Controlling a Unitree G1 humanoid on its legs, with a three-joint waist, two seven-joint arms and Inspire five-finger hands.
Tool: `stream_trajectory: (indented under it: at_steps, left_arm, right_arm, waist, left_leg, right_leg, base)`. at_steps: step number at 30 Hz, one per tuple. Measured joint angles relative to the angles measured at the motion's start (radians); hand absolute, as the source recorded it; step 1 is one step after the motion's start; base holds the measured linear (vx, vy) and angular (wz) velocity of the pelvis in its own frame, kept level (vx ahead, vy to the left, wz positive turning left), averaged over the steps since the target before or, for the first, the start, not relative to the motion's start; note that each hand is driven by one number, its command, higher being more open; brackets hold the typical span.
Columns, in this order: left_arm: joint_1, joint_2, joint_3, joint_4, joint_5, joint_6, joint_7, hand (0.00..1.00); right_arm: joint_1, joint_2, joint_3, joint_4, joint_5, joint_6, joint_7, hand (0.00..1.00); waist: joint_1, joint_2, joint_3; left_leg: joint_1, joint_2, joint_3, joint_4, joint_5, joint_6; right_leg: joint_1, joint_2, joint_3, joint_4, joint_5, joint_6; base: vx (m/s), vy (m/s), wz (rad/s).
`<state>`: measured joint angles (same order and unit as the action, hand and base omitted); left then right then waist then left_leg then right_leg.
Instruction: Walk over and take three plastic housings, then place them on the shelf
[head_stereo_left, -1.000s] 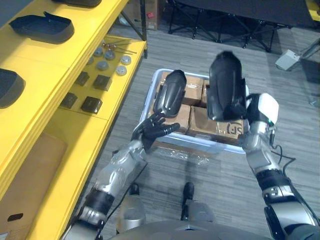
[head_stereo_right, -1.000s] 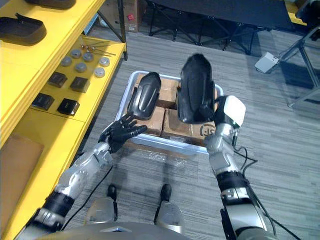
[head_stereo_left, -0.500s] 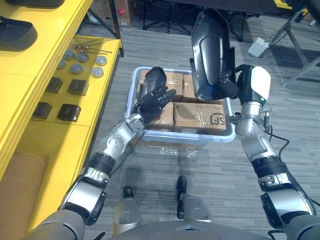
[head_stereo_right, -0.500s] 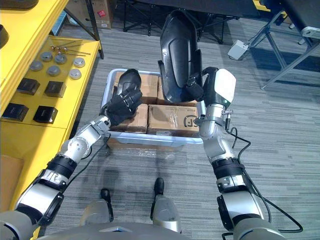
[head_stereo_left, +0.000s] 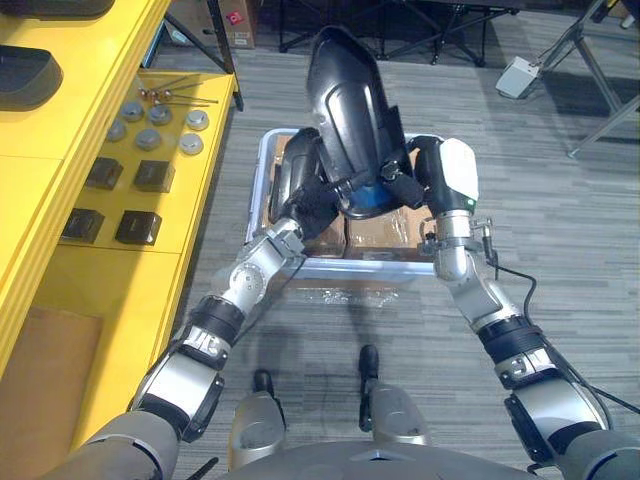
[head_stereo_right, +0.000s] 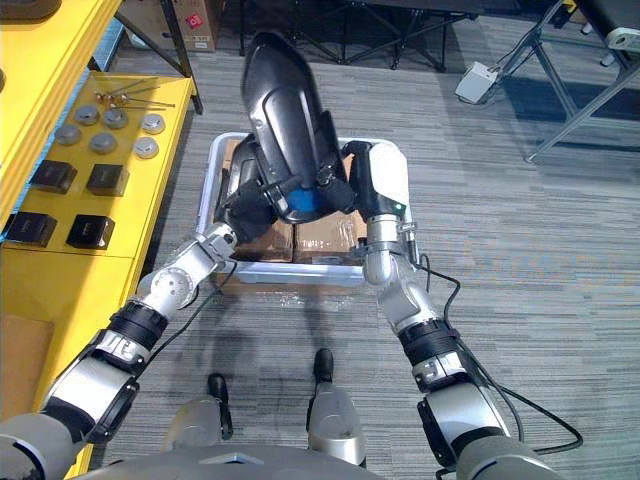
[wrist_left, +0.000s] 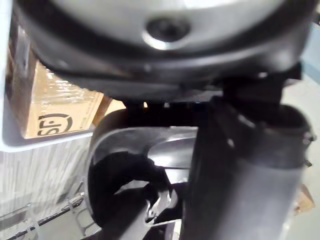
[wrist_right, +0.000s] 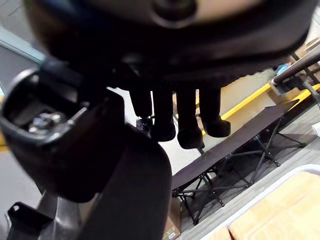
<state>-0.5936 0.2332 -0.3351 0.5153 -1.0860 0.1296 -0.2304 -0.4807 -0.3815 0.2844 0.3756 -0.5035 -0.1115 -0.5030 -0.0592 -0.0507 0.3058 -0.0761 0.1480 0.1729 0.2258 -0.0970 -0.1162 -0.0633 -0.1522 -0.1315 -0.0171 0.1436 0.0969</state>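
My right hand (head_stereo_left: 405, 188), with its white thumb cover, is shut on a large black plastic housing (head_stereo_left: 350, 120) and holds it upright above the grey crate (head_stereo_left: 380, 268). In the right wrist view its fingers (wrist_right: 177, 117) curl over the housing's edge. A second black housing (head_stereo_left: 290, 175) leans in the crate's left part on cardboard boxes (head_stereo_left: 385, 228). My left hand (head_stereo_left: 312, 208) is at the big housing's lower left edge, partly behind it. The left wrist view looks into the big housing's hollow shell (wrist_left: 130, 160).
A yellow shelf (head_stereo_left: 60, 150) runs along the left with another black housing (head_stereo_left: 20, 75), small black blocks (head_stereo_left: 140, 228) and grey discs (head_stereo_left: 150, 135). Black folding frames (head_stereo_left: 400, 30) stand behind the crate. A white box (head_stereo_left: 518, 75) lies on the floor at right.
My right hand has swung the large housing left and higher, so it now overlaps the left hand. The left hand has moved up to the large housing. The camera has shifted too.
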Motion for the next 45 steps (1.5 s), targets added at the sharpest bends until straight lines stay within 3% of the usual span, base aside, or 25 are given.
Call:
stream_trajectory:
  at_steps: [5,6,8,14,18,32,33,41,45]
  left_arm:
    - [0.000,0.001,-0.010,0.006,0.000,-0.001,0.003,1.00]
    - [0.000,0.000,-0.013,0.006,0.000,-0.008,0.007,0.00]
    - [0.000,-0.001,-0.016,0.006,0.001,-0.030,0.018,0.00]
    - [-0.001,-0.017,-0.025,0.003,0.000,-0.169,0.123,0.00]
    - [0.007,-0.032,-0.001,-0.015,0.008,-0.230,0.176,0.00]
    - [0.114,-0.060,0.036,-0.087,0.113,-0.260,0.194,0.00]
    - [0.133,-0.061,0.036,-0.096,0.113,-0.264,0.190,0.00]
    - [0.238,-0.059,0.037,-0.167,0.168,-0.321,0.197,0.00]
    - [0.353,-0.084,0.043,-0.363,0.435,-0.354,0.327,0.00]
  right_arm:
    - [0.009,0.000,0.023,-0.033,0.020,0.000,0.013,0.00]
    - [0.018,0.000,0.026,-0.045,0.021,0.000,0.014,0.00]
    - [0.039,0.001,0.039,-0.068,0.050,0.000,0.014,0.00]
    - [0.175,0.042,0.043,-0.152,0.085,-0.006,0.017,0.00]
    - [0.269,0.052,0.043,-0.177,0.083,-0.053,0.019,0.00]
    - [0.372,0.085,0.070,-0.235,0.060,-0.090,-0.023,0.00]
    - [0.385,0.085,0.072,-0.240,0.041,-0.090,-0.028,1.00]
    - [0.438,0.106,0.099,-0.293,0.069,-0.089,-0.027,1.00]
    - [0.504,0.131,0.089,-0.345,0.257,-0.072,-0.018,1.00]
  waist:
    - [-0.002,0.012,0.008]
    - [-0.002,0.015,0.009]
    - [-0.003,0.015,0.010]
    - [-0.002,0.015,0.010]
    - [-0.004,0.015,0.010]
    - [-0.019,-0.003,0.006]
    - [-0.019,-0.004,0.006]
    - [-0.016,-0.027,-0.021]
    - [-0.001,-0.026,-0.068]
  left_leg:
    - [0.000,0.000,0.001,0.000,0.000,0.000]
    - [0.000,0.000,0.001,-0.001,0.000,0.000]
    - [0.000,0.000,0.002,-0.002,0.000,0.000]
    - [0.004,0.000,0.009,-0.004,-0.001,0.000]
    - [0.016,0.000,0.018,-0.009,-0.002,0.000]
    - [0.068,0.002,0.036,-0.040,-0.005,-0.001]
    - [0.077,0.002,0.036,-0.044,-0.005,-0.001]
    - [0.109,-0.002,0.035,-0.071,-0.005,-0.001]
    - [0.124,-0.005,0.033,-0.088,-0.003,-0.002]
  right_leg:
    - [-0.001,0.000,0.000,-0.001,0.000,0.000]
    - [-0.001,0.000,0.001,-0.001,0.000,0.000]
    - [-0.002,0.000,0.001,-0.002,0.000,0.000]
    - [-0.002,0.000,0.005,-0.003,0.000,0.000]
    - [0.003,0.000,0.014,-0.003,0.000,0.000]
    - [0.038,0.005,0.026,-0.022,-0.001,0.001]
    - [0.048,0.005,0.025,-0.027,-0.001,0.000]
    - [0.080,0.006,0.023,-0.053,0.000,0.001]
    - [0.092,0.006,0.009,-0.059,0.000,0.002]
  base:
    - [0.00,0.000,0.00]
    - [0.00,0.000,0.00]
    - [0.00,0.000,0.00]
    - [0.00,0.000,-0.01]
    - [0.00,0.000,-0.06]
    - [0.00,0.005,-0.04]
    - [0.00,0.000,0.00]
    - [0.00,0.000,0.00]
    - [0.00,0.006,0.02]
